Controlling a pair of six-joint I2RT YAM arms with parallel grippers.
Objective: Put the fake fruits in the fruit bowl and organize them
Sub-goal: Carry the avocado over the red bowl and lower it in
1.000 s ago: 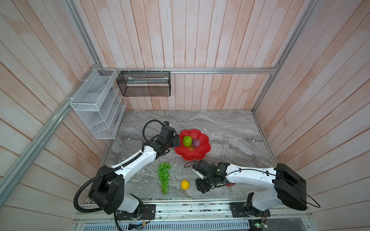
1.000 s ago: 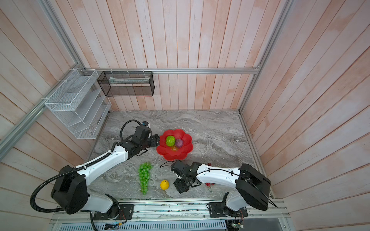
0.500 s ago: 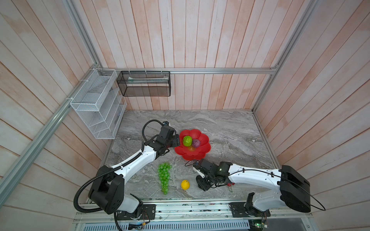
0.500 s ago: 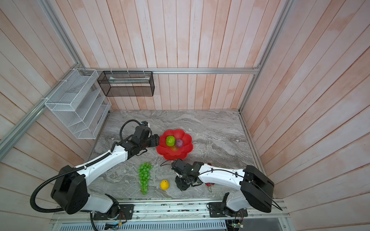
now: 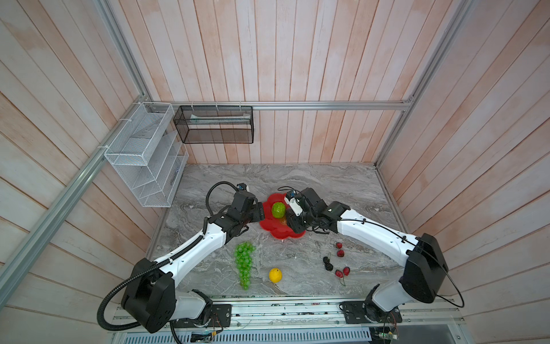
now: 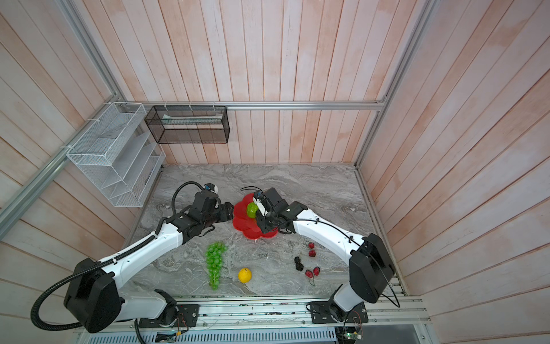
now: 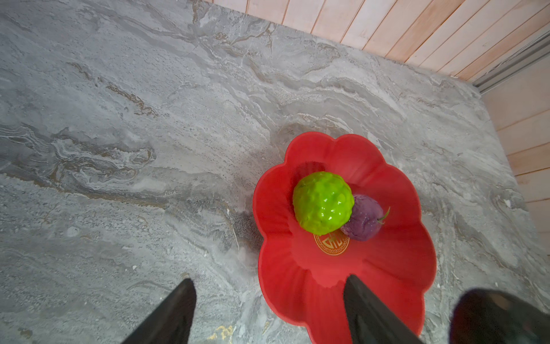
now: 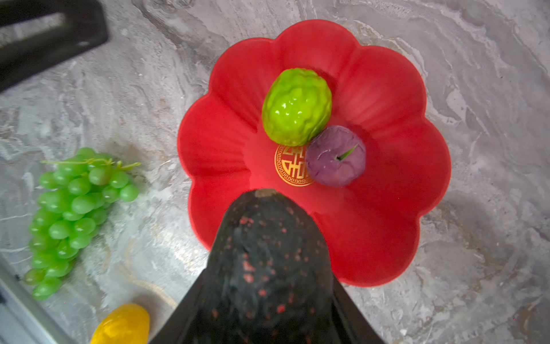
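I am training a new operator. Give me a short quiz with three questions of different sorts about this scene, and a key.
1. True or false: the right gripper holds the dark avocado over the fruit bowl.
2. How many fruits lie in the bowl? A. none. B. two, the bumpy green ball and the purple ball. C. five.
3. Fill in: the left gripper has its jaws ___ and holds nothing.
Key: 1 true; 2 B; 3 open.
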